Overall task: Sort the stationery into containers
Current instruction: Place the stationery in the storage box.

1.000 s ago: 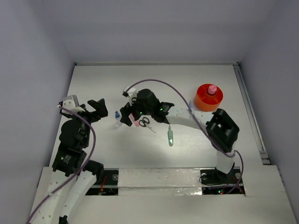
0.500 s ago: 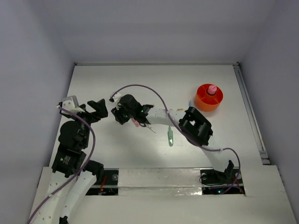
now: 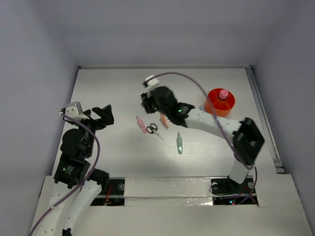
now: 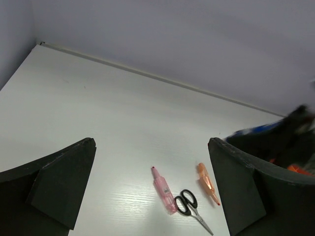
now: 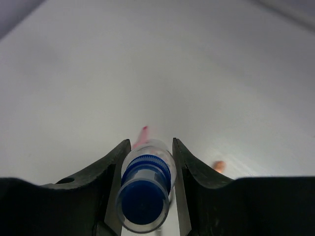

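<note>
1. Gripping a blue-capped bottle (image 5: 145, 194), the right fingers (image 5: 110, 169) press against its clear sides, one on each side. The blue cap faces the wrist camera.
2. The left fingers (image 4: 59, 182) are spread wide with nothing between them. They hang over the left part of the table (image 3: 113, 88).
3. In the top view, the right arm reaches across to the middle of the table. Its wrist is on the far side of a small group of stationery.
4. That group lies on the white tabletop: a pink pen (image 3: 141, 124), black-handled scissors (image 3: 154, 130) just beside it, and an orange pen (image 3: 164, 121) on the scissors' other side.
5. A green pen (image 3: 179, 143) lies apart from them, nearer the arm bases.
6. The red-orange bowl (image 3: 220, 102) stands toward the far right of the table. A pink-capped bottle (image 3: 224, 93) stands upright inside it.
7. A purple cable (image 3: 187, 78) arches over the right arm.
8. The table is matte white with a faint wood grain, brightly lit at its middle.
9. A pale metal rail (image 3: 261, 113) runs along its right edge.
10. Plain grey-lavender walls (image 3: 162, 29) close the table in on the left, far and right sides.
</note>
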Robot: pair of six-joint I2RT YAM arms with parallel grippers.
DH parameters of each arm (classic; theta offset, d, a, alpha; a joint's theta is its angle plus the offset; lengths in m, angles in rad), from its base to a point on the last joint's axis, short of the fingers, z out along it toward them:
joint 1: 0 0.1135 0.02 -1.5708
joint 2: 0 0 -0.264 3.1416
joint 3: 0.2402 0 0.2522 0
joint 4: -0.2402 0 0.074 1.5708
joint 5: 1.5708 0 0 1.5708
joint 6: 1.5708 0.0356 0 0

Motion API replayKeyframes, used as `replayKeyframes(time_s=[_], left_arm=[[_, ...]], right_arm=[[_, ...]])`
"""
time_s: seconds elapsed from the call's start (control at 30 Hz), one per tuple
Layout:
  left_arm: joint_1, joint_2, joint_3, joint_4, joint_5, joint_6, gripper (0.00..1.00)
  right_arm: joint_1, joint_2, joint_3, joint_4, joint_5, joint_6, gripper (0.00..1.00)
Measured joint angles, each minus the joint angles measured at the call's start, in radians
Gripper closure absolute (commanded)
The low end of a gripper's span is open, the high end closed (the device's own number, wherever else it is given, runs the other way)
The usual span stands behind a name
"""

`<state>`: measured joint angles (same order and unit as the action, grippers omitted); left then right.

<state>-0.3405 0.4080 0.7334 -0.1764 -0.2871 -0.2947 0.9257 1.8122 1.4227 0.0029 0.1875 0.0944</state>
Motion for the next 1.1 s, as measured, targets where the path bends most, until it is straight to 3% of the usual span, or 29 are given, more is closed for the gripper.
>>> replayKeyframes(time_s=[0.17, 0.3, 0.67, 1.1], left_arm=[[-0.011, -0.012, 0.000, 0.000, 0.006, 0.000, 0.01], [-0.020, -0.012, 0.000, 0.000, 0.007, 0.000, 0.01], [-0.040, -0.012, 0.000, 0.000, 0.007, 0.000, 0.01], [-0.040, -0.006, 0.000, 0.000, 0.014, 0.000, 0.01]], right_arm=[[-0.251, -0.352, -0.188, 0.028, 0.136, 0.048, 0.86], [-0.416, -0.512, -0.315, 0.000, 0.278, 0.079, 0.87], [-0.628, -0.589, -0.527, -0.199, 0.341, 0.172, 0.88], [-0.739, -0.578, -0.569, -0.154, 0.305, 0.202, 0.90]])
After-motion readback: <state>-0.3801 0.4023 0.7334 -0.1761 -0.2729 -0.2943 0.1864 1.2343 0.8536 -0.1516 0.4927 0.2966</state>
